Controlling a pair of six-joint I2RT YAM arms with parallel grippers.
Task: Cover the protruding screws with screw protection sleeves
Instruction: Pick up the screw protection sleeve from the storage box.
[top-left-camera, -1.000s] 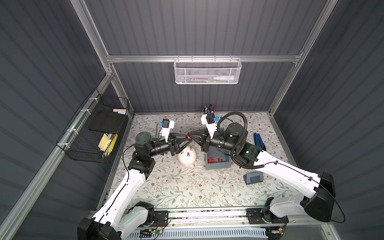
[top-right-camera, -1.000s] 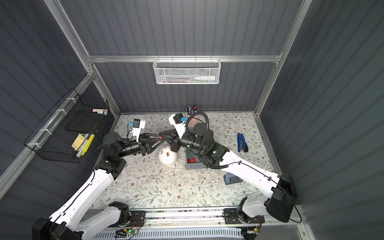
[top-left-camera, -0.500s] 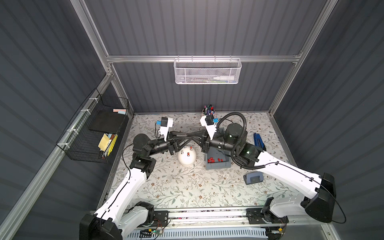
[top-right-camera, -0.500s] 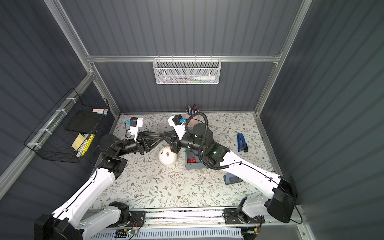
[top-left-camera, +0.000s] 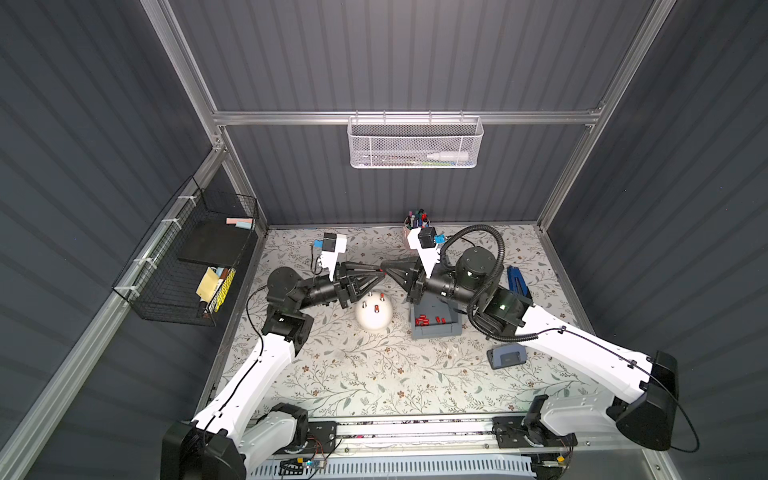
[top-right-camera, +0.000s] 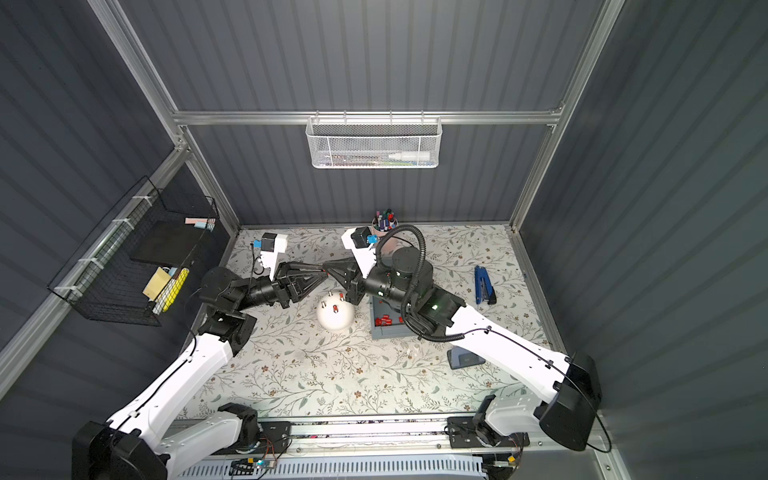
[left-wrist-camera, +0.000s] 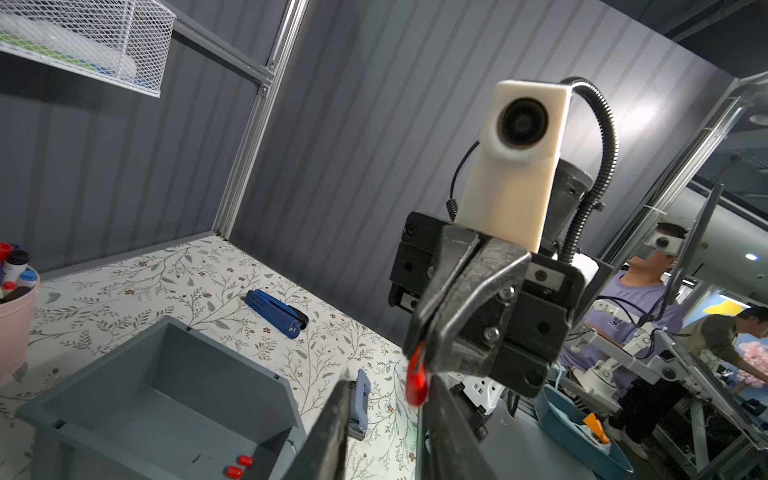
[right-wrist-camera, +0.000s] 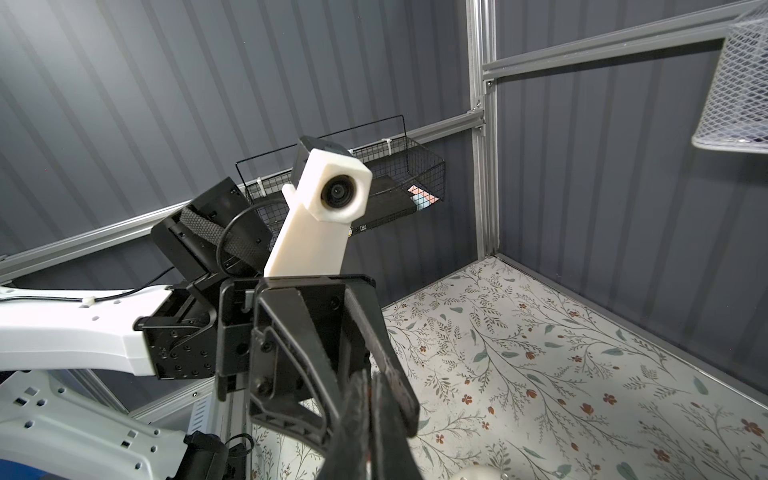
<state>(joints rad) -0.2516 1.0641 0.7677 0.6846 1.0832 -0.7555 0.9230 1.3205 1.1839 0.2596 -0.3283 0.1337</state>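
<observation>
The white dome sits mid-table. Of its protruding screws, two are bare silver and two wear red caps. Above the dome both grippers meet tip to tip. My right gripper is shut on one red screw protection sleeve, which sticks out of its tips. My left gripper is open, its fingers either side of that sleeve. One finger is close beside it and a gap is left to the other. More sleeves lie in the grey bin.
A pink cup of marker pens stands at the back. A blue stapler and a grey-blue device lie on the right. A black wire basket hangs on the left wall and a white mesh basket on the back wall.
My left gripper's fingers have drawn closer together around the sleeve, and the left arm has shifted slightly. The right gripper has stayed shut and shifted slightly to the right.
</observation>
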